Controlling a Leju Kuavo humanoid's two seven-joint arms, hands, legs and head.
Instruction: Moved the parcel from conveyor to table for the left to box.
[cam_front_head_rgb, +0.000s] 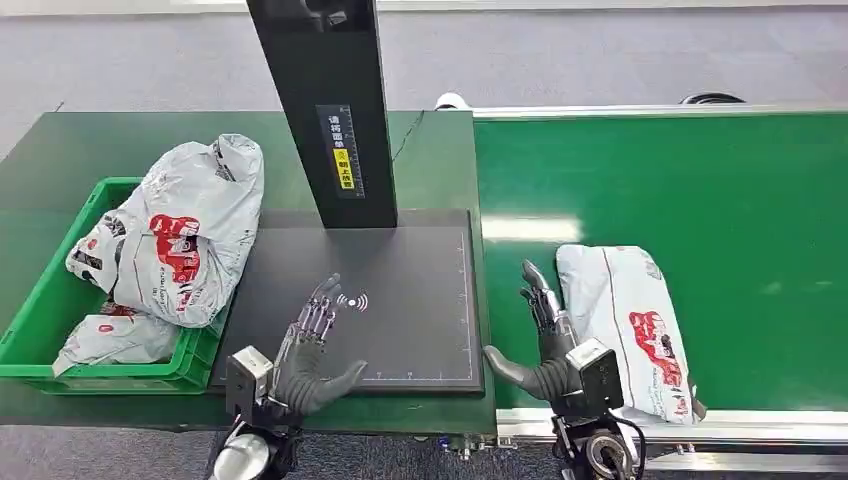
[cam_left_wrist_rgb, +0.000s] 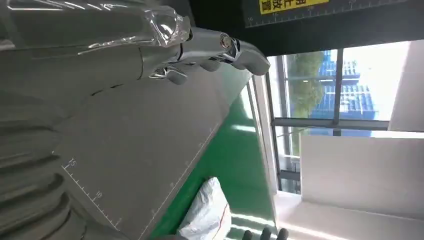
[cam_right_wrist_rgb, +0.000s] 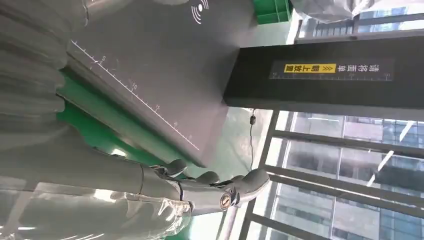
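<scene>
A white parcel (cam_front_head_rgb: 630, 325) with red print lies flat on the green conveyor (cam_front_head_rgb: 700, 180), just past the edge of the black mat (cam_front_head_rgb: 400, 270) on the green surface (cam_front_head_rgb: 60, 150). It is not on the mat, so moving it across is left to do. The right robot hand (cam_front_head_rgb: 545, 340) stands on edge at the parcel's mat-side edge, fingers straight and loosely apart, holding nothing; whether it touches the bag is hard to tell. The left robot hand (cam_front_head_rgb: 315, 345) hovers over the mat with fingers spread, also holding nothing.

On the far side of the mat from the conveyor, a green crate (cam_front_head_rgb: 60, 300) holds several similar bags (cam_front_head_rgb: 190, 240), piled above its rim, one leaning toward the mat. A black post (cam_front_head_rgb: 325, 110) rises from the mat's back edge.

The post's top is cut off, its yellow label is small in the head view but readable in the right wrist view, and the pile hides much of the crate's inside. The parcel's near end is partly hidden behind the right wrist.
</scene>
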